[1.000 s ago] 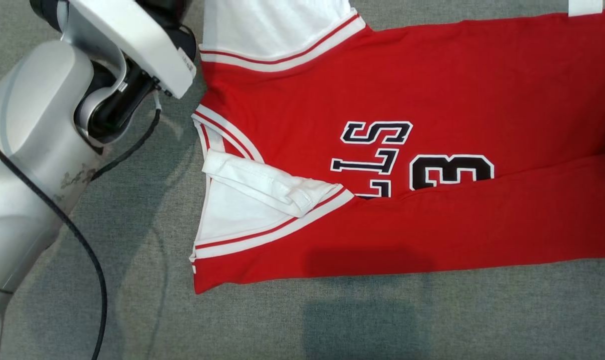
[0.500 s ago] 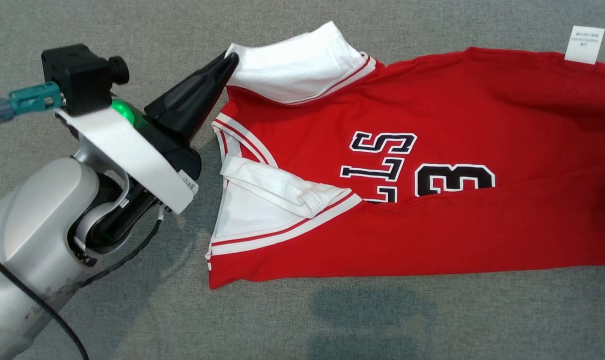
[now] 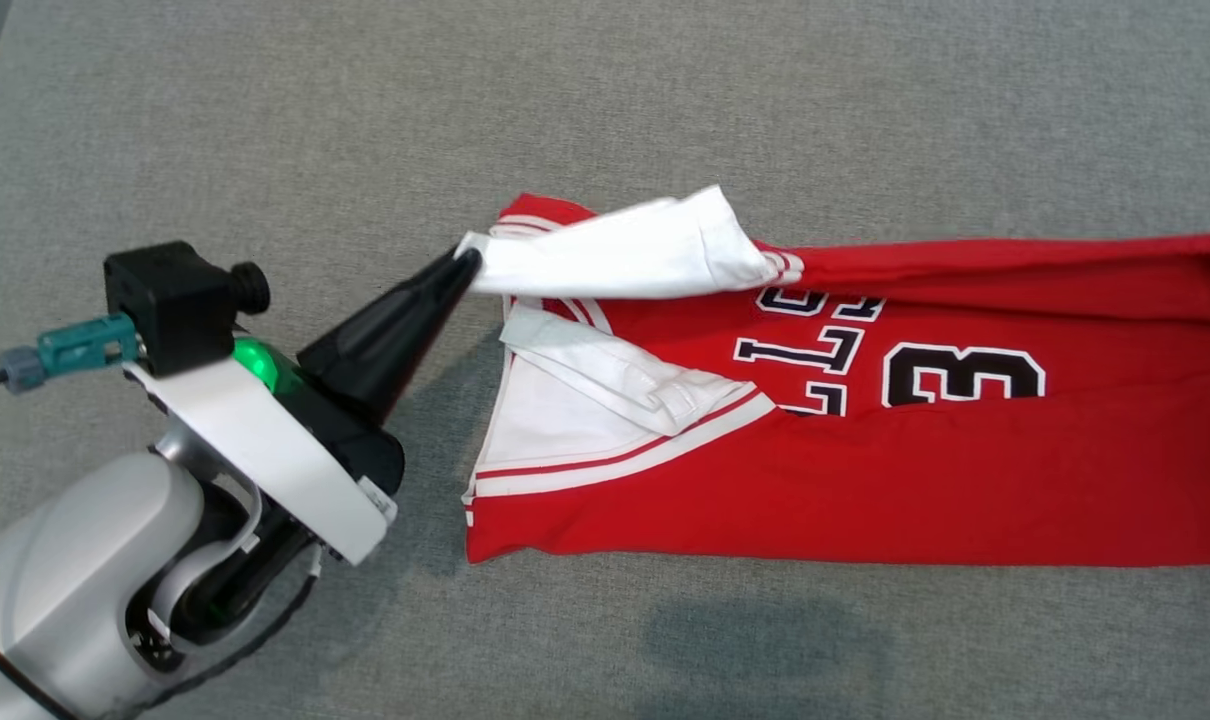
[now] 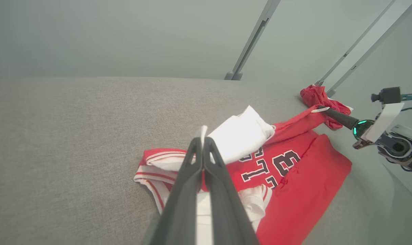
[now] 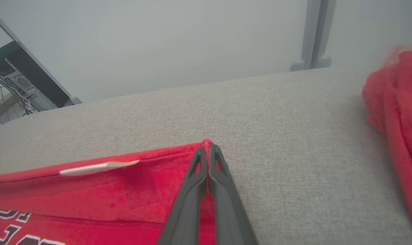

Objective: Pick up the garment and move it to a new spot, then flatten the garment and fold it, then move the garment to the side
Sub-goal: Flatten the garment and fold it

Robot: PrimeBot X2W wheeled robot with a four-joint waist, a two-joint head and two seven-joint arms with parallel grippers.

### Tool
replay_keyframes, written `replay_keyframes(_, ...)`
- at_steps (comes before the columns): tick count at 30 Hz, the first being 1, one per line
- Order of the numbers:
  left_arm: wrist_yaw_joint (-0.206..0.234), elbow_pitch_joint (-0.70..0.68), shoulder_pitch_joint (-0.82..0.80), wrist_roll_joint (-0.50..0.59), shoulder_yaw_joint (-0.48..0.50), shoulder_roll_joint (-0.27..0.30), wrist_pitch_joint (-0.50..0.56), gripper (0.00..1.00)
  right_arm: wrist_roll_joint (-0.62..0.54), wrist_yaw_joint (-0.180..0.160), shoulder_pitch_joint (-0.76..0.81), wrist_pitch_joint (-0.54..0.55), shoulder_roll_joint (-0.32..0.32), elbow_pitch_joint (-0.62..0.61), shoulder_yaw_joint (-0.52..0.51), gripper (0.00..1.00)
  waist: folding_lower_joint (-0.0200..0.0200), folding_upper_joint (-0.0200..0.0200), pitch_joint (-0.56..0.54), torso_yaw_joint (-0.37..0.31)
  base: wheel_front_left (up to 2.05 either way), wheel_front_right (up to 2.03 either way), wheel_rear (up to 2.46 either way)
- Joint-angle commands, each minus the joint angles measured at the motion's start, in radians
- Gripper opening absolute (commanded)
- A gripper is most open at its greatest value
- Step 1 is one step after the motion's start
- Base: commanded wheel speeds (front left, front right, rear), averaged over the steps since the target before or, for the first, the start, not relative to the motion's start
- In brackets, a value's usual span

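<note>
Garment lettering partly hidden under its own folds

Matt soft cloth garment — rough woven fabric surface

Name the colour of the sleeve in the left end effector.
The sleeve is white, on a red jersey; head view shows it best.
</note>
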Motion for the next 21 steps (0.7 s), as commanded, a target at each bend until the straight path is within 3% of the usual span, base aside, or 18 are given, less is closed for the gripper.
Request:
replay_keyframes(1,0.01,-0.028,0.005,-0.007,0.04,0.043,-0.006,0.0,0.006,0.0,0.049,0.0,-0.047,-0.021,-0.007,0.0,0.0,-0.0001,-0.003,0.007,0.0,0.0,0.0)
replay_keyframes(11,0.051,-0.094,0.088,-0.016,0.003,0.046,-0.013,0.0,0.012,0.0,0.256,-0.007,-0.033,-0.134,-0.122,0.0,0.0,-0.0001,-0.025,0.016,0.0,0.0,0.0)
replay_keyframes(21,0.079,-0.097,0.137,-0.03,-0.03,0.045,0.006,0.0,-0.037,0.0,0.41,0.102,0.045,-0.279,-0.22,0.0,0.0,-0.0001,-0.012,0.012,0.0,0.0,0.0)
